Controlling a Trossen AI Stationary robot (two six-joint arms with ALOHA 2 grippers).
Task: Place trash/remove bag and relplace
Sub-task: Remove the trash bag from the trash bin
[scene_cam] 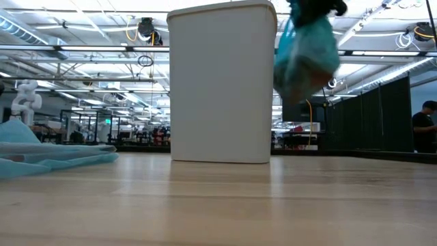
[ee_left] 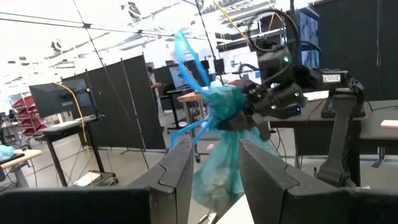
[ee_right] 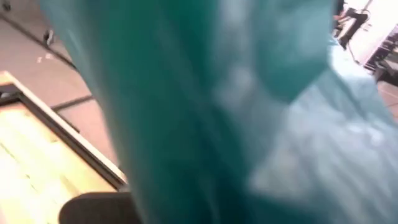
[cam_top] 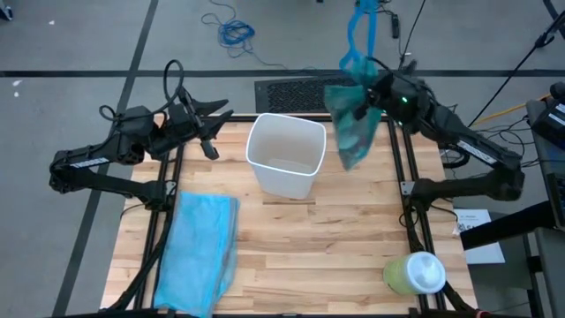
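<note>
Right gripper [cam_top: 369,99] fingers clamped on the teal bag [cam_top: 353,132], hanging clear beside the bin [cam_top: 284,155]. Left gripper [cam_top: 210,124] fingers apart, idle. Carry bag well off counter [cam_top: 353,230] without swinging.

We see a wooden butcher-block table [cam_top: 291,238] with a white rectangular bin [cam_top: 284,155] standing upright near its far edge, open and showing a pale inside. At the near right corner of the table we find a pale-green container with a white top [cam_top: 415,273]. Beyond the far edge, a dark floor grate [cam_top: 291,91] lies on the grey floor, and a blue cable [cam_top: 231,28] is coiled farther off. Papers [cam_top: 481,237] lie beside the table on the right. In the low view, a person [scene_cam: 423,123] stands at the far right of the room.
</note>
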